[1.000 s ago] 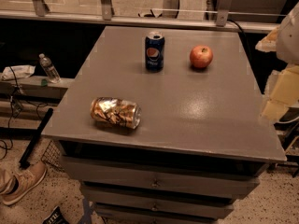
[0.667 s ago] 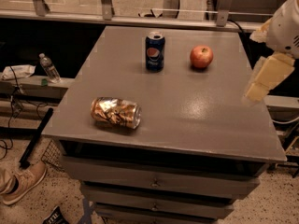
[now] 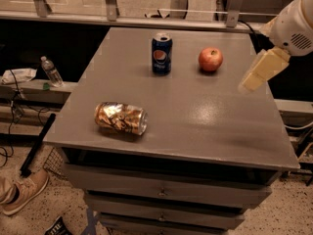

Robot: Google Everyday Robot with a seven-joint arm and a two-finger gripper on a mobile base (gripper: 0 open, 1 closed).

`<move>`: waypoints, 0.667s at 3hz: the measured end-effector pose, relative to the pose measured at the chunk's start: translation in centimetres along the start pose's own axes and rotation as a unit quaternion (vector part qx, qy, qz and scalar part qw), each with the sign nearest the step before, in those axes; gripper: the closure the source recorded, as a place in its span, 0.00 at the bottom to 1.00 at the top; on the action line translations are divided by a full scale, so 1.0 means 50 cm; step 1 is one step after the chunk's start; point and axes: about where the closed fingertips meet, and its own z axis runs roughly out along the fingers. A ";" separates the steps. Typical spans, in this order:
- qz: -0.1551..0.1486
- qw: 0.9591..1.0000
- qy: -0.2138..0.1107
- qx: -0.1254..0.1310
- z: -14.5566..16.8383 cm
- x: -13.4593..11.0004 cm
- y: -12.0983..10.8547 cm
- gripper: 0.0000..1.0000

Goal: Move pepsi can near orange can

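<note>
The pepsi can (image 3: 161, 53), dark blue with a round logo and a silver top, stands upright at the back middle of the grey table (image 3: 205, 116). The orange can (image 3: 121, 118), dented and orange-gold, lies on its side near the table's front left. My gripper (image 3: 256, 75) hangs in the air over the table's right side, to the right of the apple and well apart from both cans. It holds nothing that I can see.
A red apple (image 3: 210, 59) sits to the right of the pepsi can. A plastic bottle (image 3: 51, 71) and cables lie on a low ledge at the left. A shoe (image 3: 24, 192) is on the floor. Drawers run below the tabletop.
My arm has swung in from the right edge, moving left and back over the table's right side. The cans and the apple have not moved.
</note>
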 end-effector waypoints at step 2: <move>-0.002 1.000 -0.010 0.021 0.030 -0.076 -0.026 0.00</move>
